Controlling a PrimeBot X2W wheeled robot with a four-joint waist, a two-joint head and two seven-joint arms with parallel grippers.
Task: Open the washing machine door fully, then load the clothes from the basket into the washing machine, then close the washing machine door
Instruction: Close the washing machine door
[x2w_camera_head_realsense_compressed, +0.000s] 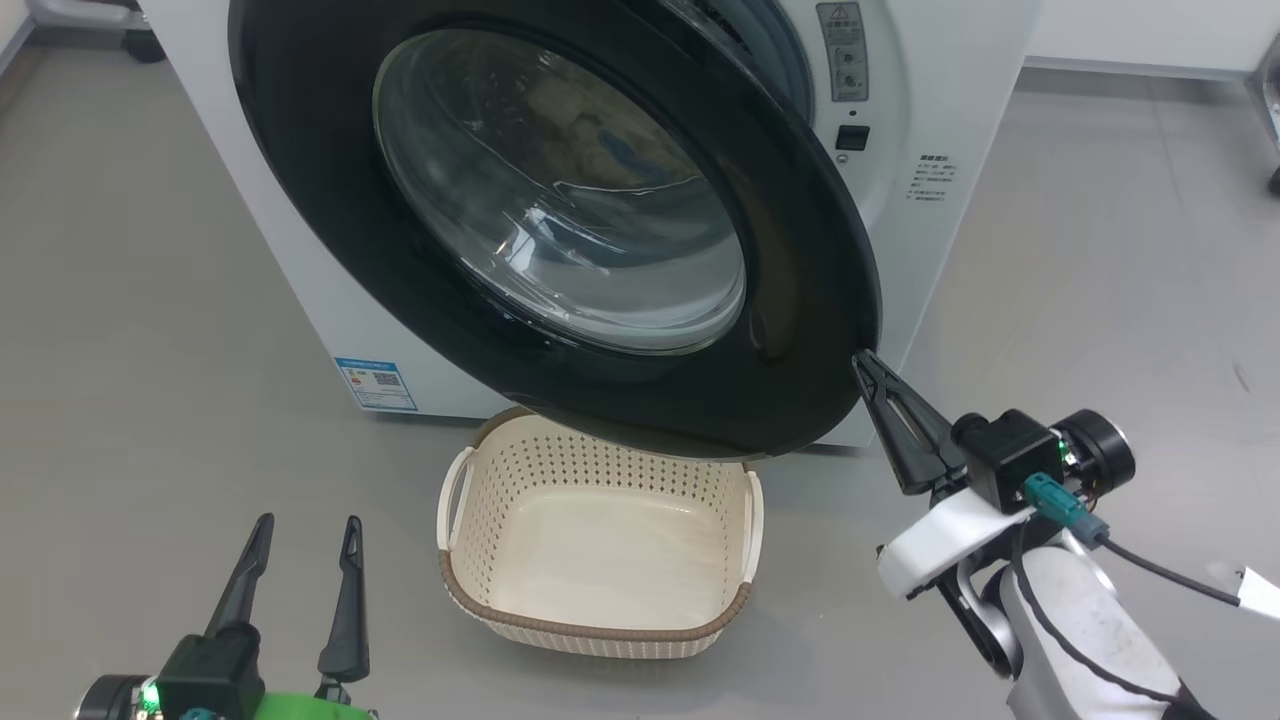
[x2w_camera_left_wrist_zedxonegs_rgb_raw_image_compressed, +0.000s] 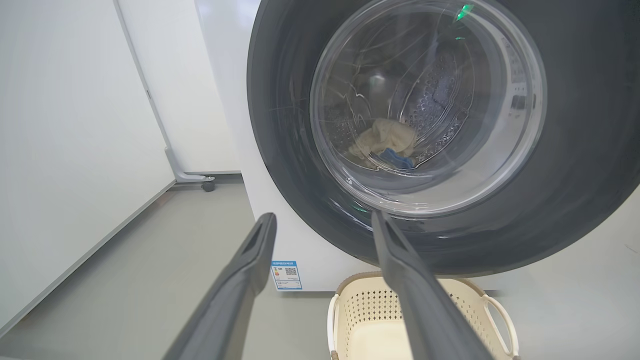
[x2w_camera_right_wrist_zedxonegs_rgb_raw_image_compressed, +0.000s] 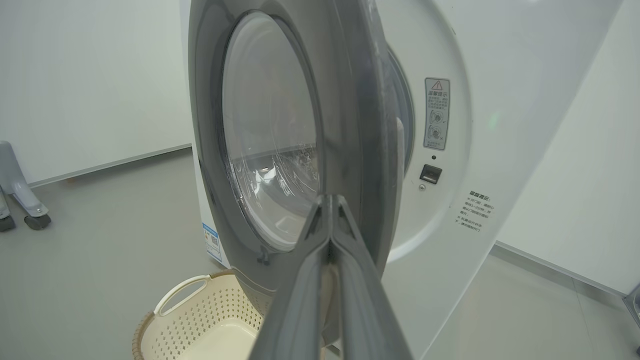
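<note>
The washer (x2w_camera_head_realsense_compressed: 960, 100) has a blue QR label (x2w_camera_head_realsense_compressed: 377, 385) and a grey warning sticker (x2w_camera_head_realsense_compressed: 842, 50), text unreadable. The left claw (x2w_camera_head_realsense_compressed: 306, 530) is spread; the right claw (x2w_camera_head_realsense_compressed: 866, 366) is closed at the door (x2w_camera_head_realsense_compressed: 320, 200) rim.

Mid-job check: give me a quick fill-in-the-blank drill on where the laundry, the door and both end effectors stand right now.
1. The basket on the floor is ____.
2. The clothes, seen through the glass, lie in the washing machine's steel ____.
3. The right end effector is ____, with its tips at the edge of the washing machine door.
4. The left end effector is ____ and holds nothing.

Missing words: empty; drum; shut; open
</note>
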